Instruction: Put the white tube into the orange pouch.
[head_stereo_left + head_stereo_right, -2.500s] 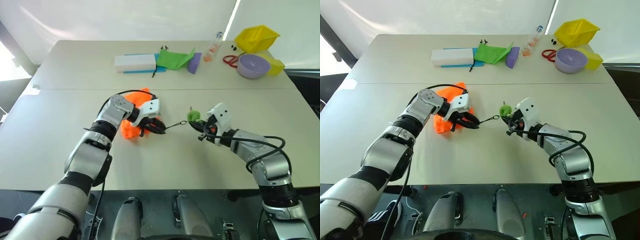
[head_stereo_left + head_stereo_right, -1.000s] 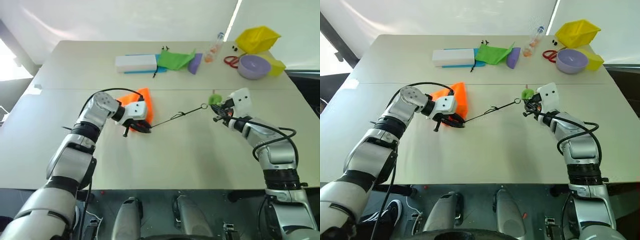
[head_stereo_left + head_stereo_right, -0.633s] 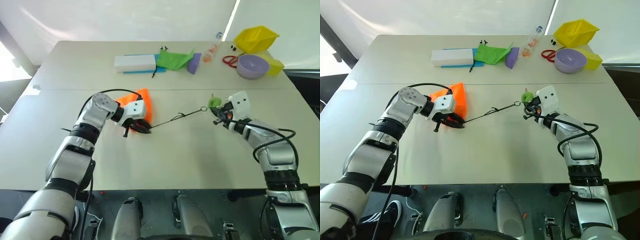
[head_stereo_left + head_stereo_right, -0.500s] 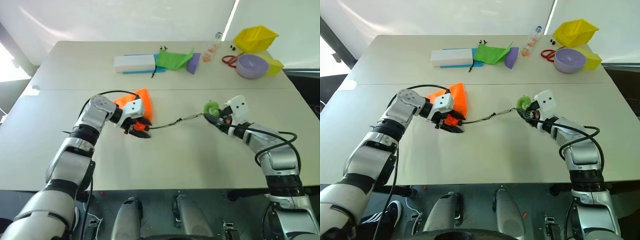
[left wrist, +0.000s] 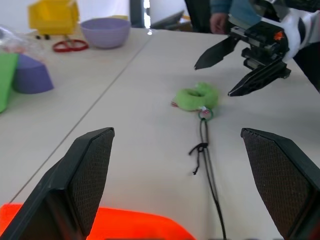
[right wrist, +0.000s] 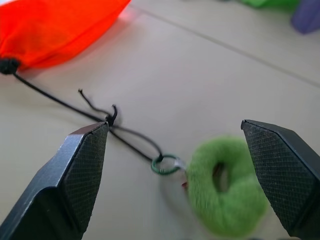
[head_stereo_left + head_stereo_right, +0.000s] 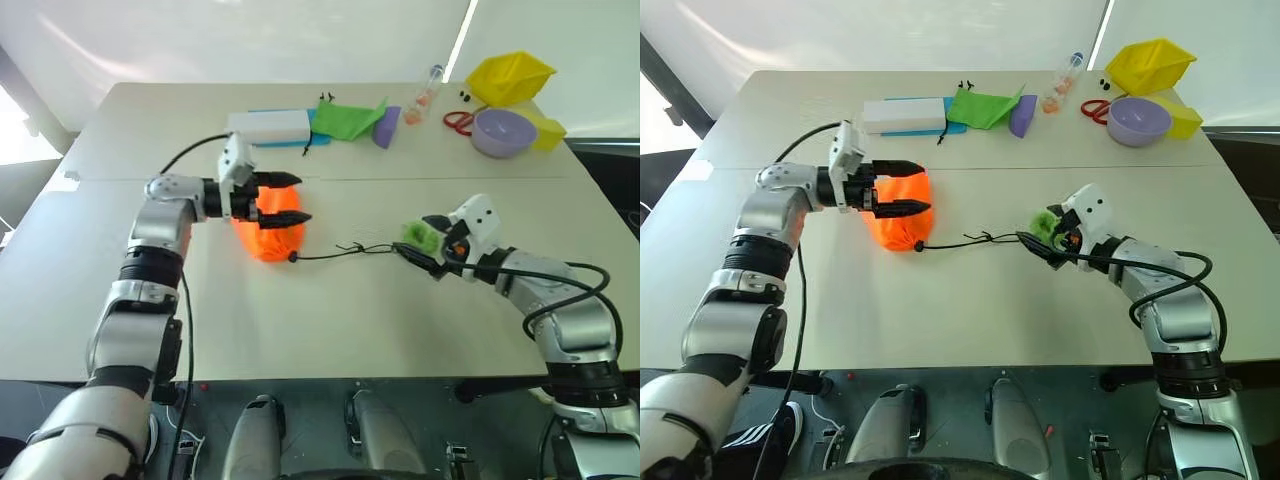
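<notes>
Lying bunched at centre left of the head view, the pouch [image 7: 270, 230] rests on the table [image 7: 330, 320], its neck drawn shut into a black knot from which the cord [image 7: 335, 252] runs slack toward the right. A second ago that cord was pulled taut between the two grippers; now it sags in loose curves across the tabletop. The left gripper [image 7: 283, 198] has let go and risen: its fingers stand wide apart, level, just above the pouch's upper edge, holding nothing, where before they were clamped low at the pouch's mouth. The right gripper [image 7: 421, 247] has also come open and drawn back toward the lower right; its fingers spread on either side of the green coil [image 6: 227, 191], which lies freely on the table, gripped by neither finger. Earlier the coil was lifted in that gripper, further up the frame. Whether the tube sits inside the pouch cannot be told. Along the upper edge stand a white box [image 7: 268, 125], green cloth [image 7: 348, 118], purple bowl [image 7: 505, 131] and yellow bin [image 7: 512, 76], unchanged
</notes>
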